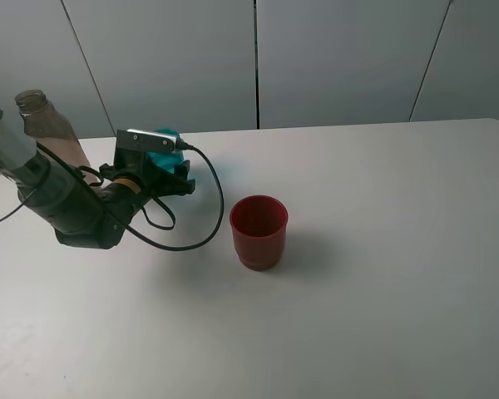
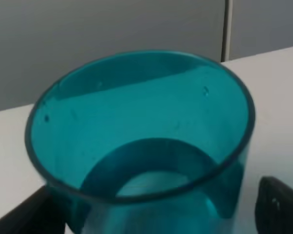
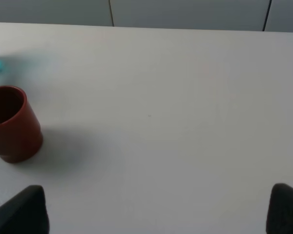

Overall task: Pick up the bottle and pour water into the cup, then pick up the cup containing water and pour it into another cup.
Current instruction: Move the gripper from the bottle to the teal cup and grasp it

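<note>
A: Teal, translucent plastic fills our left wrist view. The teal cup (image 2: 136,122) stands upright on the white table (image 1: 382,249), right between the fingers (image 2: 281,204) of the left gripper (image 2: 158,207).

B: We agree. Is it clamped?

A: We would say not. The jaws stand wide apart, one dark finger at each side of the cup's lower wall. Beside one of them we see a strip of table between finger and cup. At the other we cannot tell whether they touch.

B: From the high camera we place that cup at the back left of the table, mostly hidden by the gripper. The bottle (image 1: 50,125) stands upright just behind the left arm (image 1: 66,208), farther left than the cup.

A: And the red cup (image 1: 259,231)?

B: Upright, mouth up, near the table's middle, well apart from the teal cup and to its right in the high view.

A: The right gripper (image 3: 151,212)?

B: We see only its two dark fingertips in its own wrist view, spread wide with bare table between them. The red cup sits well off to one side.
</note>
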Action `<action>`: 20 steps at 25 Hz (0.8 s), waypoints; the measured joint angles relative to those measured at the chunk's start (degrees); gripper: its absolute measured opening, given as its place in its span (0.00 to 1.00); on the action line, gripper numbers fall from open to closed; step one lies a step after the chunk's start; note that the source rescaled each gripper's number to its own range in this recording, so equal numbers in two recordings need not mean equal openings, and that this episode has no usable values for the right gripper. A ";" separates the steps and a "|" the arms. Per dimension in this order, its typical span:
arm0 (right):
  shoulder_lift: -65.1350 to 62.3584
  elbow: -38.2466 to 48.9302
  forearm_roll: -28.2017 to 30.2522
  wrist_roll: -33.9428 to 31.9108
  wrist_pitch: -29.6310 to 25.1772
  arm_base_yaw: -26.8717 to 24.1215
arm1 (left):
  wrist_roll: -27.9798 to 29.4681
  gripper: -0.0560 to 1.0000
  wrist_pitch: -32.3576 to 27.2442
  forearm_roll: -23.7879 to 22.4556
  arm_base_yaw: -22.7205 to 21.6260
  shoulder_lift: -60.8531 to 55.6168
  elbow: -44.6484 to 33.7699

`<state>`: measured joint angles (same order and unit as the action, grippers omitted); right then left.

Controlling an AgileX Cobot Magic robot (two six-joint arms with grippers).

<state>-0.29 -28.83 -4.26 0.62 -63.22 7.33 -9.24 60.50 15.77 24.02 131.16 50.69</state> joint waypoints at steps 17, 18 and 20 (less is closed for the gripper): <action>0.00 0.00 0.00 0.00 0.00 0.00 | -1.88 0.41 -0.24 -0.33 -1.13 3.74 6.06; 0.00 0.00 0.00 0.00 0.00 0.00 | -1.88 0.41 -0.24 -0.33 -1.13 3.78 6.06; 0.00 0.00 0.00 0.00 0.00 0.00 | -1.88 0.41 -0.35 -0.44 -1.13 3.78 6.06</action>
<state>-0.29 -28.83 -4.26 0.62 -63.22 7.33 -11.12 60.15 15.33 22.89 134.95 56.75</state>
